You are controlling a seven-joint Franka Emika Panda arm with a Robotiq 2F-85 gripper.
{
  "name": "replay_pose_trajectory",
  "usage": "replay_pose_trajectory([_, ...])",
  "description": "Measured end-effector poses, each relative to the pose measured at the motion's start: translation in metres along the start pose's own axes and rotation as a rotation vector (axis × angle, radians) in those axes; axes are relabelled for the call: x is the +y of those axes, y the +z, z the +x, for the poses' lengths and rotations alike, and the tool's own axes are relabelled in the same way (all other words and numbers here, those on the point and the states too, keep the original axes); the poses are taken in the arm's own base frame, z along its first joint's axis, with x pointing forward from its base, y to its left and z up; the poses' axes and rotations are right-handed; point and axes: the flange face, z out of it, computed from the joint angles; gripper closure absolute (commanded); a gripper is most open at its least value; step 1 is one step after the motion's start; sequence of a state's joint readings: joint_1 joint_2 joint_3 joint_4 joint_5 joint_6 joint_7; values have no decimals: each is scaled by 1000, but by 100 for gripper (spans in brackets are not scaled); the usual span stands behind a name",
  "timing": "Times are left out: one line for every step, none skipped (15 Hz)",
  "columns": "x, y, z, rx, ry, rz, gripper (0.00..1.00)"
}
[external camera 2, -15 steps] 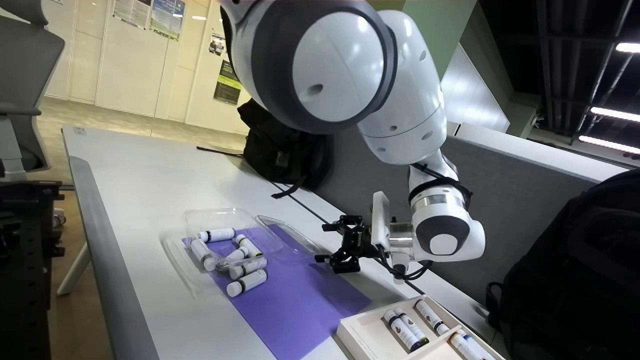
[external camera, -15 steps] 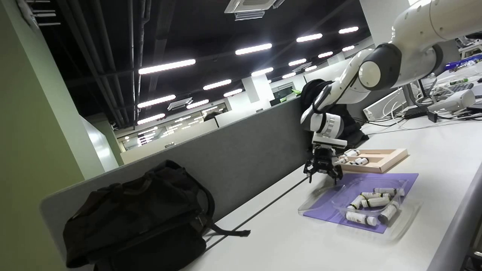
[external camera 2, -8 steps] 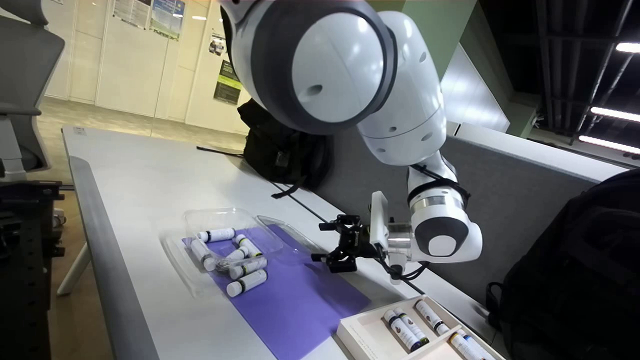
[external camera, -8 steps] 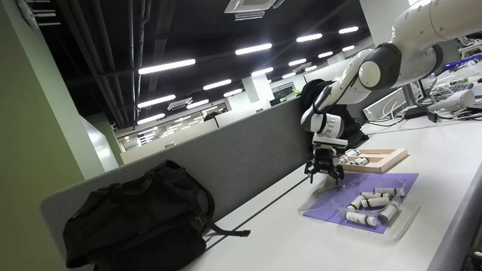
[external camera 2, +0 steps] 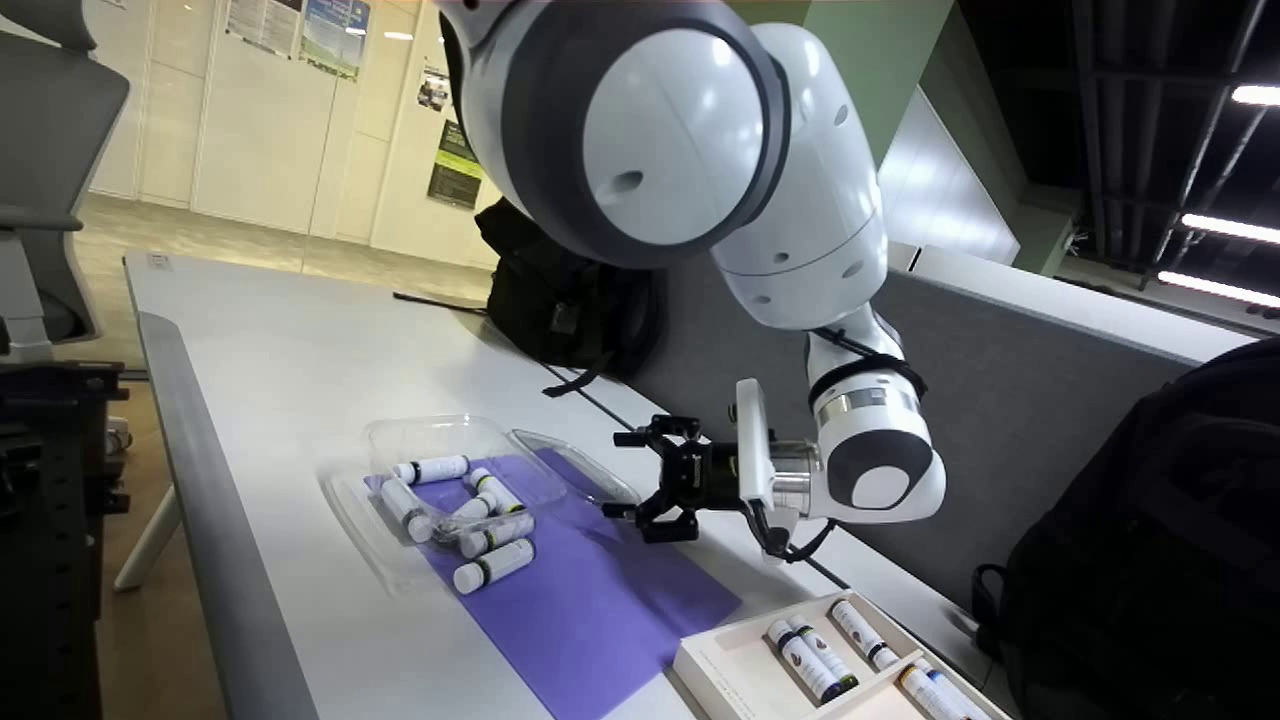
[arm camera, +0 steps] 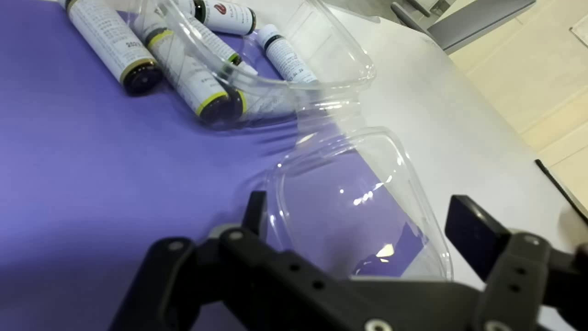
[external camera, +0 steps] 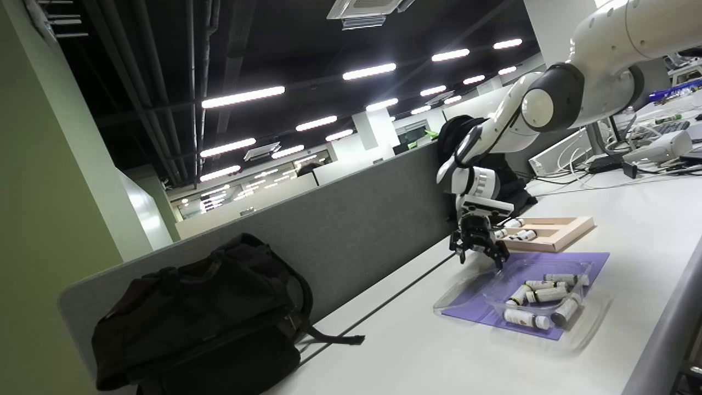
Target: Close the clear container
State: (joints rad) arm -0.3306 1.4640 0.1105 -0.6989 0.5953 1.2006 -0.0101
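The clear container (external camera: pixel 590 267) stands open with several white bottles (external camera: pixel 548 295) in and around it. It also shows in an exterior view (external camera 2: pixel 432 436) and at the top of the wrist view (arm camera: pixel 342 50). Its clear lid (arm camera: pixel 335 197) is folded out flat, joined to the base by a hinge strip (arm camera: pixel 328 108). The lid shows in both exterior views (external camera: pixel 458 293) (external camera 2: pixel 580 470). My gripper (arm camera: pixel 361 209) is open and empty, with the lid between its fingers as seen in the wrist view. In both exterior views the gripper (external camera: pixel 481 262) (external camera 2: pixel 617 474) is above the lid's outer end.
A purple mat (external camera 2: pixel 620 620) lies under the container and lid. A tan wooden tray (external camera: pixel 570 236) with several bottles stands beside the mat. A grey partition (external camera: pixel 373 236) runs along the table's edge behind the gripper. A black backpack (external camera: pixel 203 318) sits further along the table.
My gripper has moved a little further over the lid, toward the container, and has tilted slightly. The fingers stay open. The container and bottles look nearly unchanged.
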Motion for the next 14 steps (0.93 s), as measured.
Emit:
replay_pose_trajectory([0, 1, 0, -2, -12, -8, 0])
replay_pose_trajectory([0, 1, 0, -3, -20, -15, 0])
replay_pose_trajectory([1, 2, 0, -3, -28, -26, 0])
replay_pose_trajectory([2, 2, 1, -3, -38, -40, 0])
replay_pose_trajectory([3, 3, 1, -5, -50, -56, 0])
replay_pose_trajectory([4, 4, 1, -6, -59, -72, 0])
replay_pose_trajectory([5, 4, 2, -7, -65, -84, 0])
replay_pose_trajectory([5, 5, 2, -8, -66, -86, 0])
replay_pose_trajectory([5, 5, 2, -9, -66, -86, 0])
replay_pose_trajectory([5, 5, 2, -8, -66, -85, 0])
replay_pose_trajectory([5, 5, 2, -8, -66, -85, 0])
replay_pose_trajectory([5, 5, 2, -8, -66, -85, 0])
replay_pose_trajectory([5, 5, 2, -8, -66, -85, 0])
replay_pose_trajectory([5, 5, 2, -8, -67, -85, 0])
